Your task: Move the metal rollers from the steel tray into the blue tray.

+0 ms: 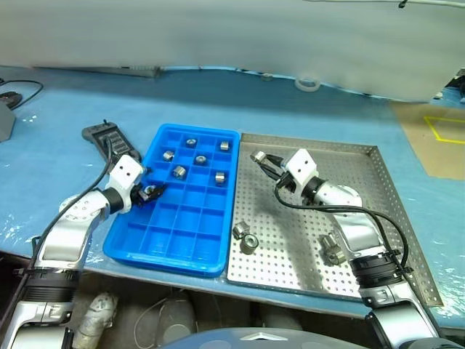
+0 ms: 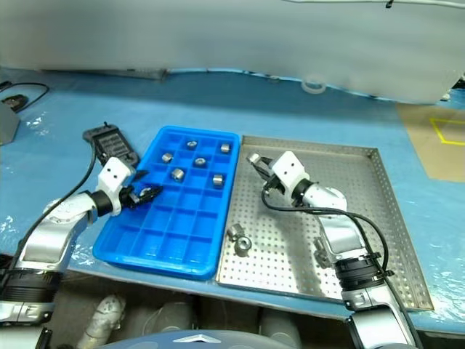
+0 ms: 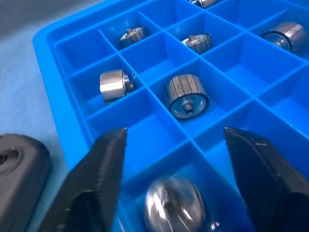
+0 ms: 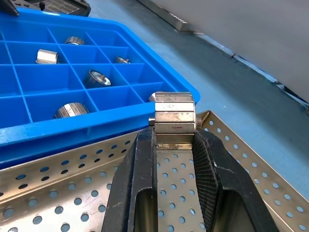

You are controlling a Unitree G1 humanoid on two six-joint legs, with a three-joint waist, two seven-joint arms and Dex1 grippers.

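Left gripper (image 3: 171,183) jaws apart over the blue tray (image 1: 145,247); right gripper (image 4: 175,145) clamps a roller (image 4: 175,118) that could slip at centre frame.

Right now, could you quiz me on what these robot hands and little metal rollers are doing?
1. True or false: the right gripper is empty.
2. Which tray does the left gripper hang over? A steel, B blue.
3. Fill in: the left gripper's fingers stand ____, with a roller between them in a compartment.

Key:
1. False; it is shut on a roller above the steel tray.
2. B, the blue tray.
3. Open.
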